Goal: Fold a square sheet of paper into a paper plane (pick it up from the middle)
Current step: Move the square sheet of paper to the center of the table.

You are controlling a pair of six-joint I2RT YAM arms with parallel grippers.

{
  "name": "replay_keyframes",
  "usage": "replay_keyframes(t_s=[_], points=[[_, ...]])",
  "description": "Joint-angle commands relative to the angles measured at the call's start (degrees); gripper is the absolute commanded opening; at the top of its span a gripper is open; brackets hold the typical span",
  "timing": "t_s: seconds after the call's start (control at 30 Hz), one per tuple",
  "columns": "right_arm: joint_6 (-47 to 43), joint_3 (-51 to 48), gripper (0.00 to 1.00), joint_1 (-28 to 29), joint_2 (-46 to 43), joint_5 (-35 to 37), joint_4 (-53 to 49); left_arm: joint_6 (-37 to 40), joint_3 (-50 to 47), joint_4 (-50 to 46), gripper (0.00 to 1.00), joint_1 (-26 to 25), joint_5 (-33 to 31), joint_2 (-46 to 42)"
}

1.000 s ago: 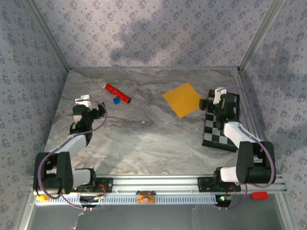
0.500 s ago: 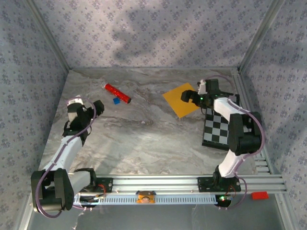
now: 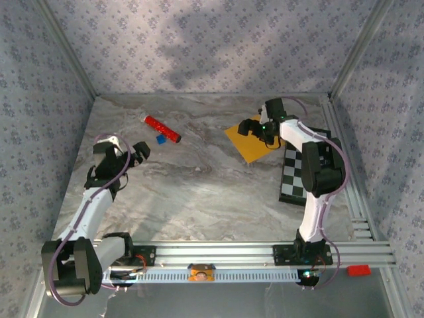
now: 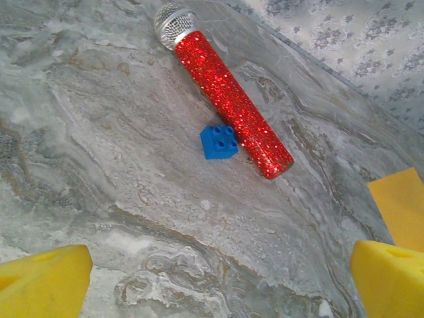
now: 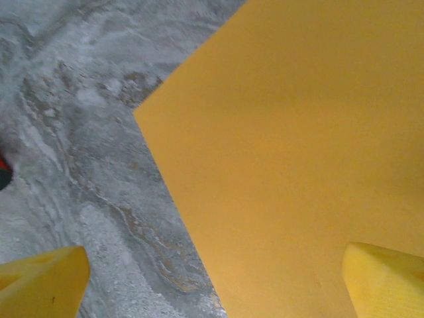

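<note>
The square sheet of paper (image 3: 250, 140) lies flat and unfolded on the marble table at the back right, turned like a diamond. My right gripper (image 3: 250, 126) hovers over its upper part, open; in the right wrist view the orange-yellow paper (image 5: 298, 146) spreads under the gripper (image 5: 215, 281), whose yellow fingertips (image 5: 43, 278) stand wide apart with nothing between them. My left gripper (image 3: 141, 151) is at the left of the table, open and empty (image 4: 218, 281). A corner of the paper (image 4: 401, 202) shows at the right edge of the left wrist view.
A red glittery cylinder (image 3: 162, 129) with a silver cap lies at the back left, also seen as the red cylinder (image 4: 228, 99), with a small blue brick (image 3: 160, 140) beside it. A black-and-white checkered board (image 3: 295, 182) lies right of the paper. Aluminium rails edge the table.
The right arm swung from over the checkered board leftward and back, so its gripper now hangs over the paper. The left gripper shifted slightly right and turned toward the red cylinder.
</note>
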Motion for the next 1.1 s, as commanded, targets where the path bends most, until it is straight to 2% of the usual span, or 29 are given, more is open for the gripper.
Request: replay_keyframes(t_s=[0.0, 0.37, 0.67, 0.87, 1.07], points=[[-0.73, 3.24, 0.99, 0.56, 2.31, 1.73, -5.61, -0.04, 1.98, -2.01, 1.00, 0.47, 2.20, -1.22], [-4.58, 5.54, 1.00, 2.15, 7.08, 1.05, -9.62, -0.16, 1.99, -2.68, 1.00, 0.43, 2.98, -1.16], [-14.27, 6.61, 0.98, 5.78, 8.64, -4.34, -15.81, -0.10, 2.52, -3.48, 1.00, 0.47, 3.60, -1.60], [-21.17, 1.80, 0.96, 9.82, 6.19, -5.17, -16.82, 0.71, 2.40, -4.56, 1.00, 0.44, 4.17, -2.88], [-20.81, -5.63, 0.96, 13.66, 0.86, -12.81, -13.98, 1.54, 2.30, -5.75, 1.00, 0.36, 6.25, -3.70]])
